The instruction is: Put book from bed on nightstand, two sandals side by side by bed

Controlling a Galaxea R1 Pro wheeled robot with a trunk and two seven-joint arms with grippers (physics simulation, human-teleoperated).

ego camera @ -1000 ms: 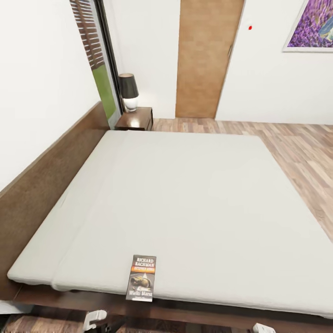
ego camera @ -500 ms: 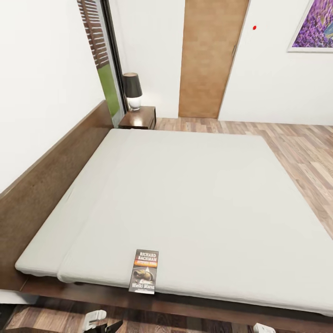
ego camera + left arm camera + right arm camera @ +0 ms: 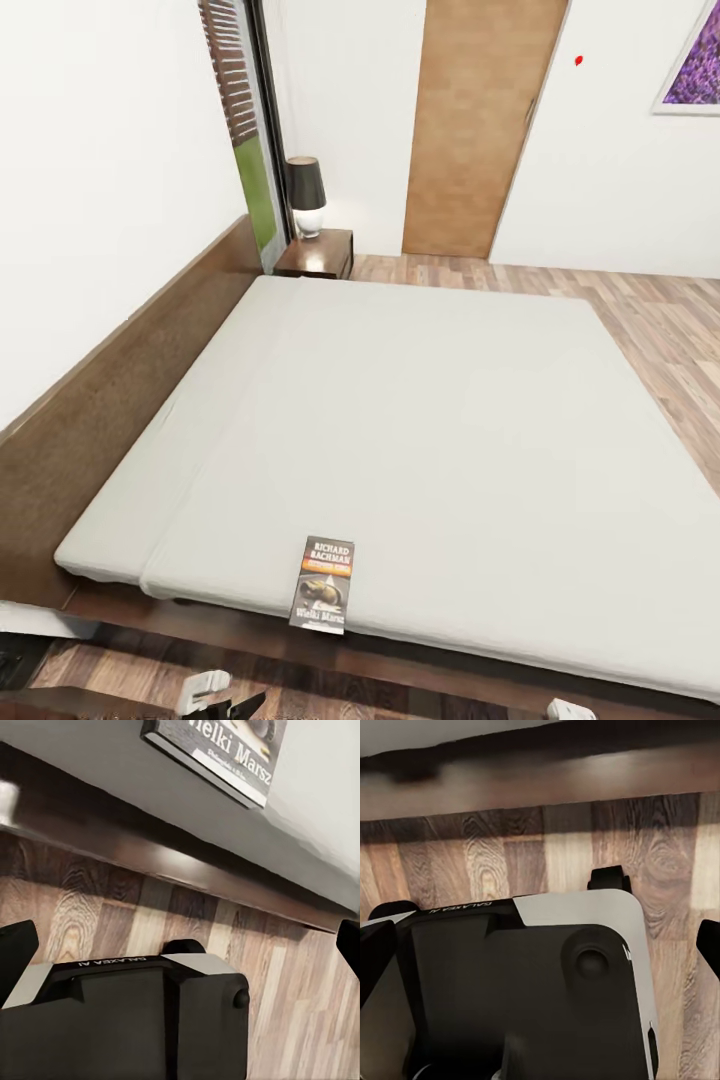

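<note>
The book (image 3: 323,585) lies flat on the bed (image 3: 430,420), right at the mattress's near edge, its dark cover with white letters facing up. In the left wrist view the book (image 3: 217,750) stops short of the dark bed frame (image 3: 187,862). My left gripper (image 3: 180,949) is open and empty, low over the wood floor just short of that frame. My right gripper (image 3: 540,945) is also open and empty, over the floor beside the frame (image 3: 547,780). A dark nightstand (image 3: 318,255) stands at the bed's far corner. The two sandals are out of view.
A black-shaded lamp (image 3: 305,195) stands on the nightstand. The brown headboard (image 3: 120,400) runs along the left wall. A tan door (image 3: 485,120) and a purple picture (image 3: 692,60) are on the far wall. Plank floor (image 3: 670,330) lies to the right of the bed.
The camera has moved, so the whole room sits further right in the picture. The book keeps its place on the bed, but both grippers have moved slightly relative to them.
</note>
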